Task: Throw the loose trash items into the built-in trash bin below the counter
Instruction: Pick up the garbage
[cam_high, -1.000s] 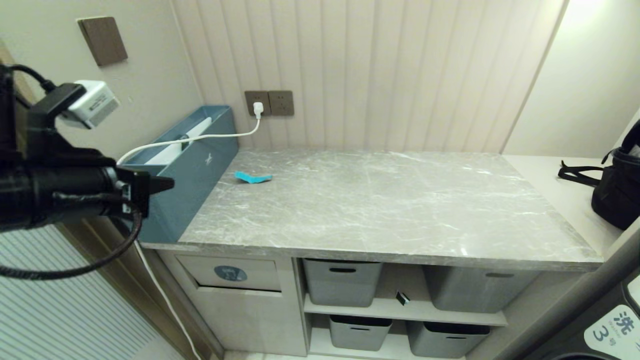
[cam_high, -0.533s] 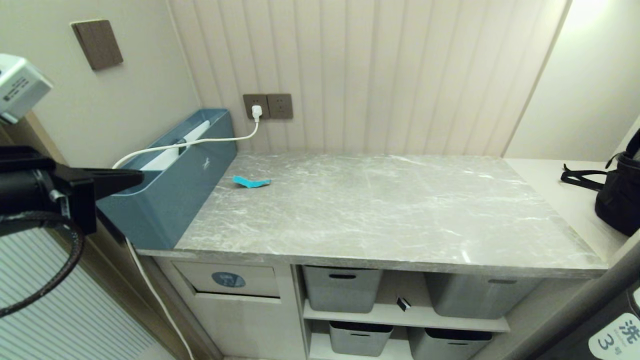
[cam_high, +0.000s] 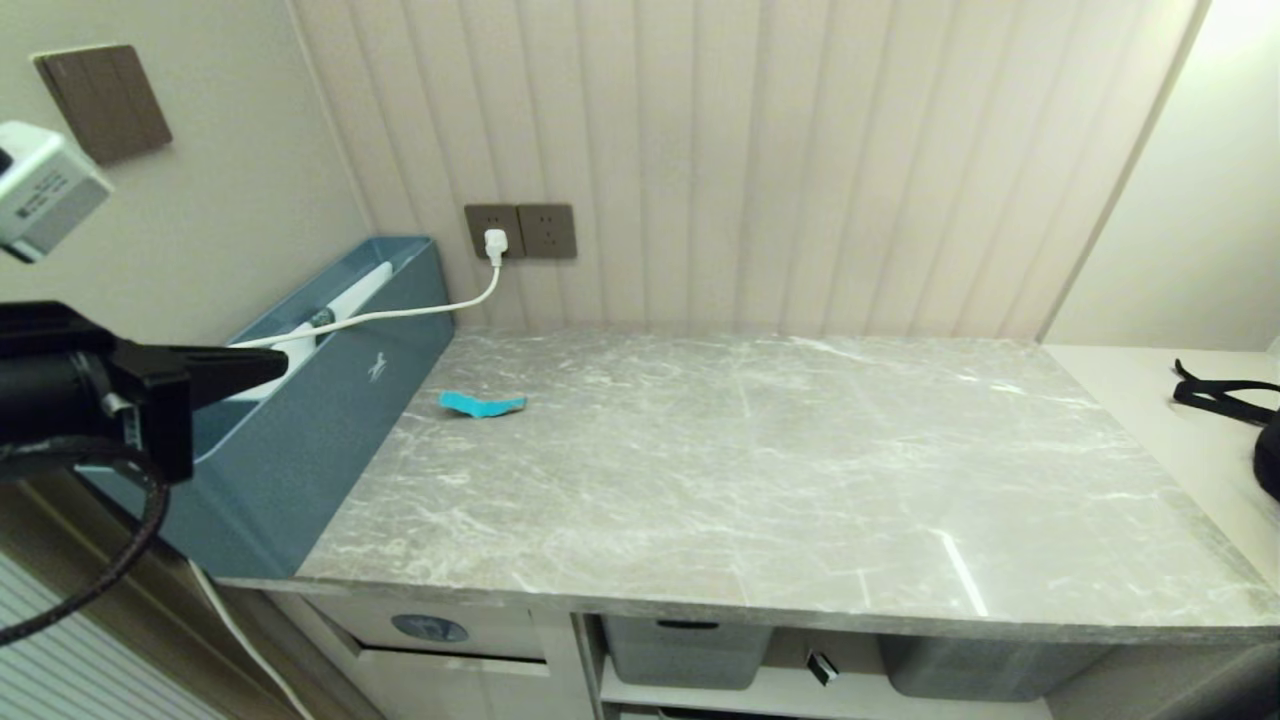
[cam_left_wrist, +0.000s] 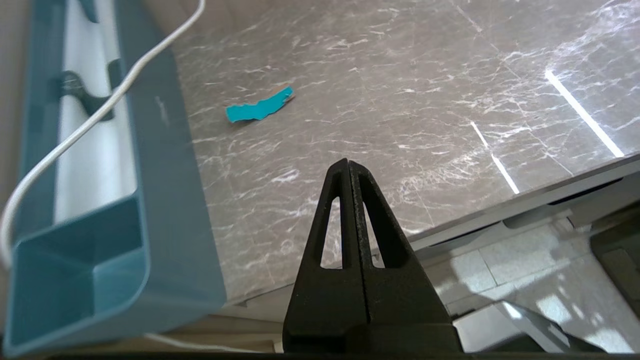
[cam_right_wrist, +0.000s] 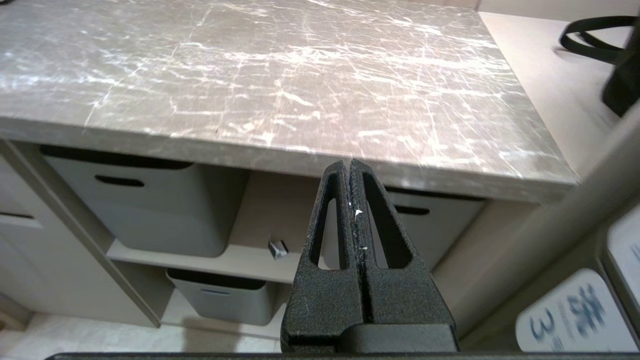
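Head view | teal wrapper strip flat | long axis left-right

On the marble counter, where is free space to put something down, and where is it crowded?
The counter is bare from the teal wrapper strip rightward to the black strap on the beige ledge, and forward to the front edge. It is crowded only at the left: the blue tray, its white cable, and the shut left gripper over it.

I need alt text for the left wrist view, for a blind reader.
The shut left pincer hangs above the grey marble counter, with a teal wrapper strip lying farther along it. A blue tray holding a white cable borders the counter.
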